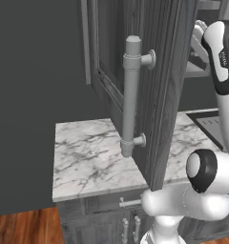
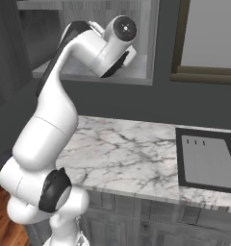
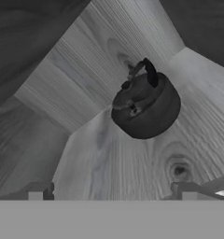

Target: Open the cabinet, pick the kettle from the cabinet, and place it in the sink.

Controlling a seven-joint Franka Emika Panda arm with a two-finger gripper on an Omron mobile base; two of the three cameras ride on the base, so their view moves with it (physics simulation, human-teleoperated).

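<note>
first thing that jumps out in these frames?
The cabinet door swung wide open over the marble counter, its long bar handle up front. In the hand view, the black kettle sits on the wood shelf, ahead of the open gripper.

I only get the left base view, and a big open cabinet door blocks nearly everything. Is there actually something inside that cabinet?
Observer: Yes. The hand view shows a small black kettle sitting on the pale wood floor of the cabinet, near a back corner.
Operator: Has the robot grabbed it?
Observer: No. The gripper is open, its two finger tips spread wide and short of the kettle, touching nothing.
Operator: Where is the arm itself?
Observer: In the right base view it bends up from the base and reaches into the open cabinet above the marble counter.
Operator: And the sink?
Observer: The black sink is set in that counter, to the right.
</note>
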